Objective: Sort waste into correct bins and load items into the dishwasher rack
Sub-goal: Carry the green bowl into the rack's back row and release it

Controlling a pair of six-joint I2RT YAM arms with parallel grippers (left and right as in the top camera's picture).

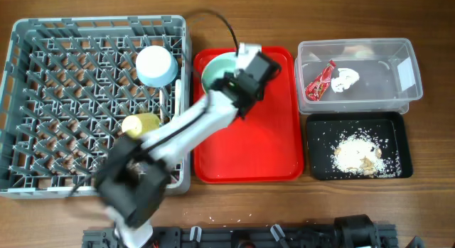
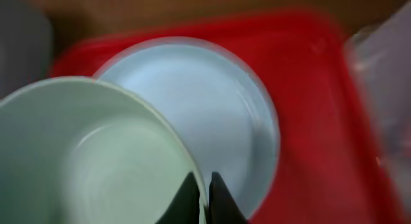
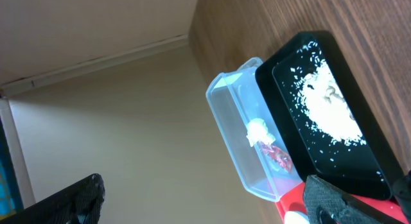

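Observation:
My left gripper (image 2: 204,199) is shut on the rim of the pale green bowl (image 2: 83,160), one finger inside and one outside. The bowl sits over the light blue plate (image 2: 218,102) on the red tray (image 2: 321,121). From overhead, the left gripper (image 1: 229,83) is at the bowl (image 1: 215,69) at the tray's back left. The small light blue bowl (image 1: 156,65) and yellow cup (image 1: 140,124) are in the grey dishwasher rack (image 1: 43,99). My right gripper (image 3: 202,201) is open and empty, off the table. I cannot see the fork.
The clear tub (image 1: 370,52) at the back right holds the red wrapper (image 1: 320,81) and white tissue (image 1: 345,79). The black tray (image 1: 320,145) in front of it holds rice scraps (image 1: 359,154). The red tray (image 1: 256,141) lies between rack and bins.

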